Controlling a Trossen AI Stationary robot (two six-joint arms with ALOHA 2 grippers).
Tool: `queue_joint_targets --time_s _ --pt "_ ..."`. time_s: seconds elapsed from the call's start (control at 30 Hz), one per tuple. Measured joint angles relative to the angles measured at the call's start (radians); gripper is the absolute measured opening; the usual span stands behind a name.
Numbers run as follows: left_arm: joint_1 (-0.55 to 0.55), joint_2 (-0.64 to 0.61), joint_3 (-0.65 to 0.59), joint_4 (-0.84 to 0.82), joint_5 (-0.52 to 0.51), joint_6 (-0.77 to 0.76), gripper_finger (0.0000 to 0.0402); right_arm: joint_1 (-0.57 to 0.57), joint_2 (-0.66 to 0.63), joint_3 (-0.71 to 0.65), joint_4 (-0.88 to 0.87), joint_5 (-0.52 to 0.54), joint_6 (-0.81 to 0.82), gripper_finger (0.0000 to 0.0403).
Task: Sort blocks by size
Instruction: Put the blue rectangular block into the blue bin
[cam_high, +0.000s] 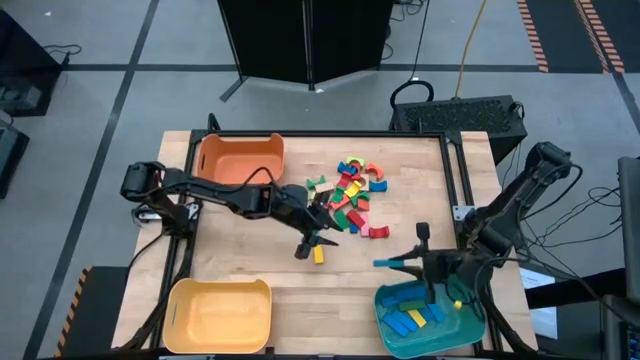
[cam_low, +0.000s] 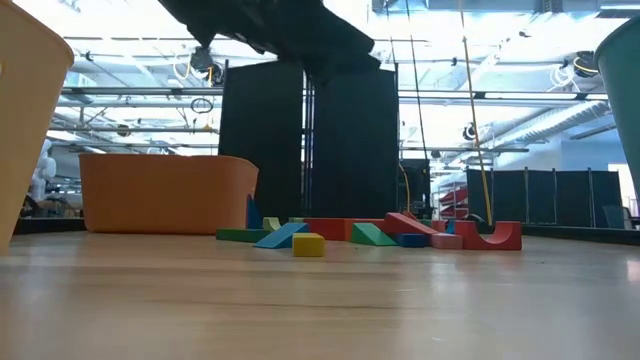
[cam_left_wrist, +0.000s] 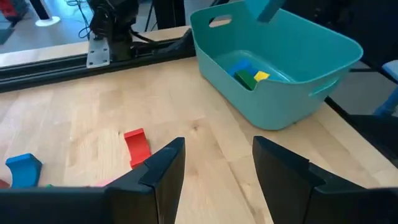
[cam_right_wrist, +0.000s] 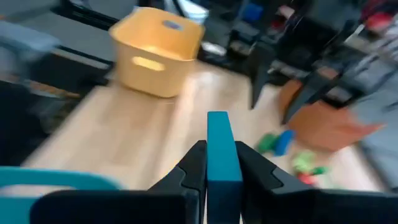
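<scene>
Early days: teal bin (cam_high: 425, 322) holds a few blocks, main block pile (cam_high: 352, 195) unsorted mid-surface; left gripper (cam_high: 312, 243) jaws open over yellow cube (cam_high: 319, 255), right gripper (cam_high: 392, 263) clamps a blue bar (cam_right_wrist: 219, 162).

One camera hangs overhead, looking straight down on the whole table (cam_high: 250, 260) and some floor around it. Another sits at table-top level, right down on the wood, facing level across it toward the orange bin (cam_low: 165, 192) and the room behind. The left wrist camera looks close past its own fingers (cam_left_wrist: 163, 174) across the boards to the teal bin (cam_left_wrist: 273, 56) at a table corner. The right wrist camera looks the other way, over the table to the yellow bin (cam_right_wrist: 158, 50). The overhead view shares all three bins with the others.
</scene>
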Motion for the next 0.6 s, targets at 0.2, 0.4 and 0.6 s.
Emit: queue_joint_targets --time_s 0.2,0.4,0.6 --pt "-0.018 0.002 -0.079 0.051 -0.067 -0.033 0.0189 0.039 -0.025 0.000 -0.092 -0.115 0.247 0.0046" --pt "-0.018 0.003 -0.178 0.138 -0.183 -0.077 0.0189 0.077 -0.016 0.000 -0.169 -0.206 0.507 0.0047" --pt "-0.020 0.002 -0.194 0.122 -0.275 -0.063 0.0189 0.116 0.006 0.000 -0.181 -0.270 0.681 0.0047"
